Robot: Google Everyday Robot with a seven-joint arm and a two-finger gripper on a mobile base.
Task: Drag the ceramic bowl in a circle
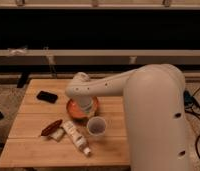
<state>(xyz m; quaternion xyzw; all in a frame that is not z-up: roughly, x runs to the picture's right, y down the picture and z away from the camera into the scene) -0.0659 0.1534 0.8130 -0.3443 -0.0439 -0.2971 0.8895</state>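
The gripper point(84, 106) reached down into the ceramic bowl point(82, 110), at the end of a bulky white arm point(143, 105) that filled the right side of the view; the wrist housing covered its tip, so whether it was holding the bowl could not be told. The one orange bowl sat near the middle of a wooden slatted table point(33, 145), partly hidden under the wrist. Just in front of it and slightly to the right stood a single whitish cup point(96, 126), upright, its rim close to the bowl's front edge. To the left of the bowl, well apart, lay one flat black device point(46, 96), phone-like, near the table's back left. At the front left lay one dark reddish packet point(51, 127), and beside it one pale tube point(76, 137) lying at an angle with its cap end pointing toward the table's front edge. Another small pale item touched the packet, too indistinct to name. Behind the table ran a long dark window band point(93, 30) between pale horizontal ledges. The floor at the left looked speckled, and cables point(197, 102) trailed at the far right.
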